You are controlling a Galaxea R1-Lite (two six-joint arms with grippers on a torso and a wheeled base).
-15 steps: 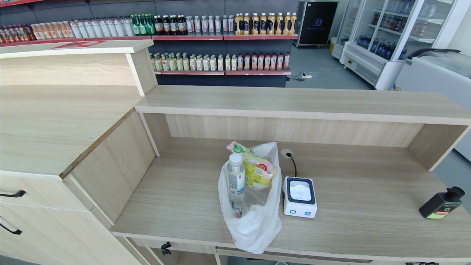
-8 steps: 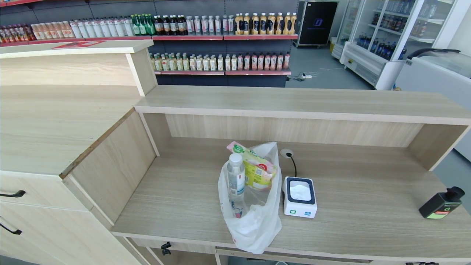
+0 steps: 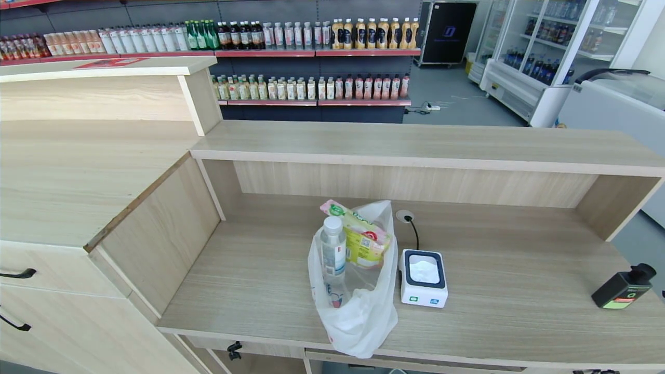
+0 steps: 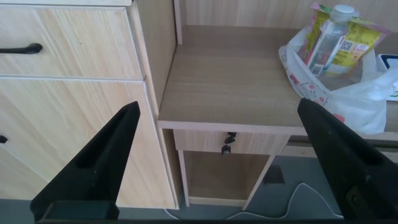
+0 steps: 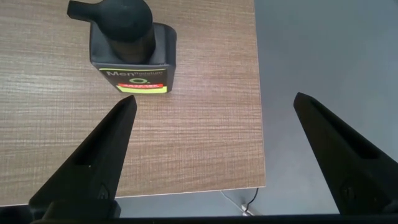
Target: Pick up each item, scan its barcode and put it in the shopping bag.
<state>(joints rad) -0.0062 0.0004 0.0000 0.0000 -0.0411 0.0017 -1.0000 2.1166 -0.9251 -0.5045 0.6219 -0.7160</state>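
The black pump bottle (image 3: pixel 623 286), boxy with a rounded head and a red and yellow-green label, sits on the wood-grain counter (image 3: pixel 519 311). It is at 3 o'clock from the scanner (image 3: pixel 423 278) and close to the counter's right edge, with a wide stretch of board between the two. The right gripper (image 5: pixel 214 99) hangs over that right front corner, just beside the bottle, jaws spread wide. The thin white plastic shopping bag (image 3: pixel 358 317) is at 9 o'clock, touching the scanner and drooping over the front edge. It holds an upright clear water bottle (image 3: pixel 332 249) and a yellow-green snack pack (image 3: pixel 363 240). The left gripper (image 4: pixel 217 109) is high, facing the drawer fronts (image 4: pixel 68 56), jaws wide apart.
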